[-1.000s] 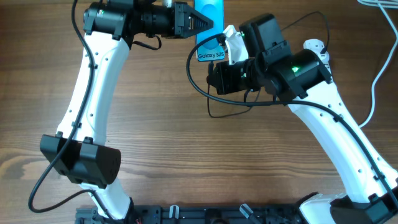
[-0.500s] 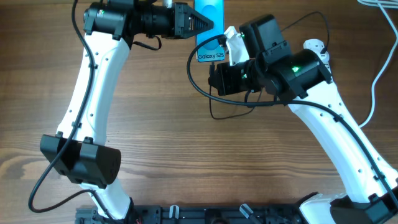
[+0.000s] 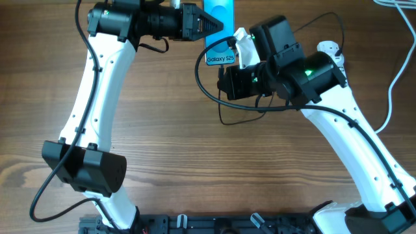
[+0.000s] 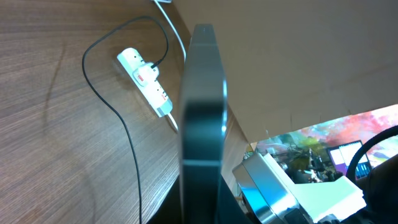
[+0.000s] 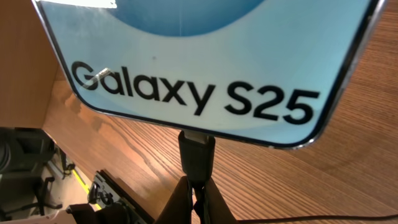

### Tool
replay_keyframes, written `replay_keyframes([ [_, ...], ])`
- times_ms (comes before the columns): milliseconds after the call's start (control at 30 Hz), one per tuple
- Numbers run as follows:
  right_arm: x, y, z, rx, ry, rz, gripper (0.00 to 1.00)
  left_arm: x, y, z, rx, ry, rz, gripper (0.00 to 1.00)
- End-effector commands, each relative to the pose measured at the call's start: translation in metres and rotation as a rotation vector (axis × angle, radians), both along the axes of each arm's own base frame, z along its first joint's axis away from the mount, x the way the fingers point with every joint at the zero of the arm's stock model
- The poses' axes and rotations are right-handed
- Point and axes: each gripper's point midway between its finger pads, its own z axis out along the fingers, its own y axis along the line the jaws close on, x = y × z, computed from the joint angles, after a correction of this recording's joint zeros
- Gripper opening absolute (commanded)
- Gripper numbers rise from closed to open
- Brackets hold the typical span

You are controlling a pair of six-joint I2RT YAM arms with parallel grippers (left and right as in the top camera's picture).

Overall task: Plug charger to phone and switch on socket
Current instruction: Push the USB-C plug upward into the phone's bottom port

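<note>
The phone (image 3: 220, 26), cyan screen with "Galaxy S25" lettering, is held at the top centre by my left gripper (image 3: 209, 25), shut on its edge; the left wrist view shows it edge-on (image 4: 202, 118). My right gripper (image 3: 224, 81) is shut on the charger plug (image 5: 196, 155), whose tip meets the phone's bottom edge (image 5: 205, 68). The thin black charger cable (image 3: 224, 117) loops below the right arm. The socket (image 3: 330, 52) lies at upper right, partly hidden by the right arm; it shows in the left wrist view (image 4: 144, 81) with the white adapter plugged in.
A thick white cord (image 3: 393, 71) runs along the right edge of the wooden table (image 3: 195, 162). The black charger cable also trails across the table in the left wrist view (image 4: 118, 118). A black rail (image 3: 214, 224) lies along the front edge.
The right gripper with the plug has stayed in place and the cable loop shifted a little. The left arm and phone have not moved.
</note>
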Motion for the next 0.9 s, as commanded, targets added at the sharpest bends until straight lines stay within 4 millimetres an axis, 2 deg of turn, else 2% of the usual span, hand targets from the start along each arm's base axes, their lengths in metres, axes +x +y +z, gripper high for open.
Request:
replay_keyframes([
  [0, 0.001, 0.002, 0.003, 0.004, -0.012, 0.000, 0.04, -0.008, -0.005, 0.009, -0.026, -0.030, -0.044, 0.04],
  [233, -0.003, 0.007, 0.004, 0.016, -0.008, 0.024, 0.04, -0.011, -0.010, 0.009, -0.026, -0.032, -0.057, 0.04],
  [533, 0.000, 0.001, 0.001, -0.015, -0.017, 0.005, 0.04, -0.013, -0.009, 0.006, -0.013, -0.043, -0.067, 0.04],
  [633, -0.003, 0.000, -0.001, -0.024, -0.003, 0.006, 0.04, -0.008, -0.007, 0.002, 0.010, -0.052, -0.043, 0.04],
  [867, -0.006, 0.003, -0.002, -0.026, 0.002, 0.016, 0.04, 0.008, 0.004, 0.011, -0.025, -0.014, 0.032, 0.03],
])
